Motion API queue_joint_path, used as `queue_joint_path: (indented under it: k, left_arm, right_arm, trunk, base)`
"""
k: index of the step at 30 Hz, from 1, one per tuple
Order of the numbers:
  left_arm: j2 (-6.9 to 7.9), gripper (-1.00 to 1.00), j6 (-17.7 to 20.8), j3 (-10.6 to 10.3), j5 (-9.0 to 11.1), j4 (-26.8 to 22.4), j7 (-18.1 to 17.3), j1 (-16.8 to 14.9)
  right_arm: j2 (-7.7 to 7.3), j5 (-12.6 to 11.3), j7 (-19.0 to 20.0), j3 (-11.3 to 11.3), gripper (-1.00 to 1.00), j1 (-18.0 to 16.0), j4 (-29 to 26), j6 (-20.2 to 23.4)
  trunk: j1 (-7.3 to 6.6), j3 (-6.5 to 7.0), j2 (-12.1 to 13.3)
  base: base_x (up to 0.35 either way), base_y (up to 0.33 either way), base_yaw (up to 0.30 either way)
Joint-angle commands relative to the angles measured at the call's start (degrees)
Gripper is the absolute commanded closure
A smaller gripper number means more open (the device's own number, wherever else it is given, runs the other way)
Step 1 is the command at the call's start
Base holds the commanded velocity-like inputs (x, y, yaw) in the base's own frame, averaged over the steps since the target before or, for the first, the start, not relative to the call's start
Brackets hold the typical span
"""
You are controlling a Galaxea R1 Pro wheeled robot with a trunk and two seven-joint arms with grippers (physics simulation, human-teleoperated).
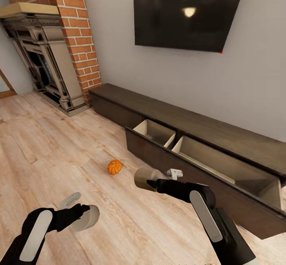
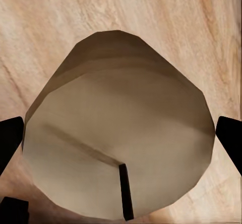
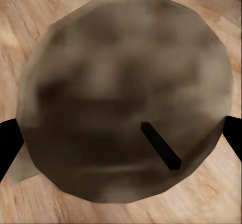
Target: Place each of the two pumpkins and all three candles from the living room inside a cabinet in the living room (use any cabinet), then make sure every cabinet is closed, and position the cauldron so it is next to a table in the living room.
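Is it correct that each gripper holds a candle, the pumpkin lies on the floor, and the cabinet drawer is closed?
Not quite: the cabinet drawer is open, as the head view shows. The left gripper and right gripper do each hold a candle, and the pumpkin lies on the floor.

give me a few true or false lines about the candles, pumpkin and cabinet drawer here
1. The left gripper holds a candle. True.
2. The pumpkin sits inside the cabinet. False: it lies on the wooden floor in front of it.
3. The cabinet drawer is pulled open. True.
4. The right gripper is empty. False: it holds a second candle.
5. Both candles are in the drawer. False: both are held above the floor.
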Motion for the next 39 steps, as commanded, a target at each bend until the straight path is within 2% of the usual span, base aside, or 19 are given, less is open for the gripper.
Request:
queue_joint_path:
  k: [1,39]
  left_arm:
    - [0.00,1.00,0.0,0.0,0.2,0.0,0.0,0.0]
    - [0.00,1.00,0.0,0.0,0.1,0.0,0.0,0.0]
  right_arm:
    - [0.00,-0.3,0.0,0.0,1.00,0.0,0.0,0.0]
    - [0.00,-0.2,-0.1,0.0,1.00,0.0,0.1,-0.1]
  trunk:
    - [-0.23,0.19,0.4]
    - [-8.57,7.59,15.7]
  base:
    - [0.000,0.000,-0.280]
    - [0.000,0.000,-0.267]
